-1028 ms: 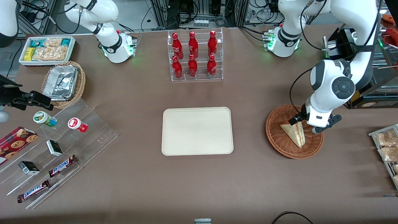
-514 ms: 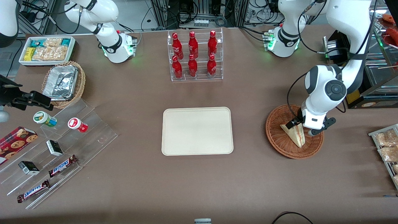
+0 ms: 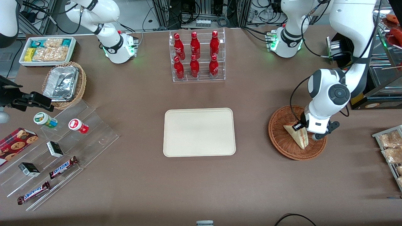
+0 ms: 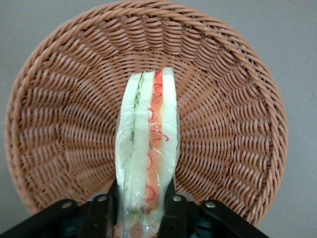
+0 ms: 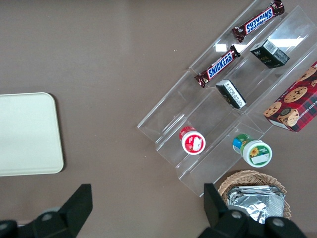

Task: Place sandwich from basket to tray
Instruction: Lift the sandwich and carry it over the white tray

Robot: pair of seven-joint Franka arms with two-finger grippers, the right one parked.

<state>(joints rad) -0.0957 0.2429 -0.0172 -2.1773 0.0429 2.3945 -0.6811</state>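
The sandwich (image 3: pixel 298 137) (image 4: pixel 148 144), a wrapped white-bread wedge with red and green filling, stands on edge in the reddish-brown wicker basket (image 3: pixel 279 139) (image 4: pixel 59 124) toward the working arm's end of the table. My left gripper (image 3: pixel 305 133) (image 4: pixel 141 198) is down inside the basket, its two black fingers (image 4: pixel 173 210) pressed against both bread faces, shut on the sandwich. The sandwich still rests on the basket floor. The cream-white tray (image 3: pixel 199 147) (image 5: pixel 25 134) lies bare at the table's middle, beside the basket toward the parked arm's end.
A clear rack of red bottles (image 3: pixel 197 56) stands farther from the camera than the tray. A stepped acrylic shelf with snacks (image 3: pixel 56 147), a tan basket with foil containers (image 3: pixel 64 84) and a white bin (image 3: pixel 47 50) sit toward the parked arm's end. A rack of packets (image 3: pixel 391 147) lies near the basket.
The left arm has lowered over the last second, bringing the gripper down around the sandwich in the basket. The sandwich has barely shifted.
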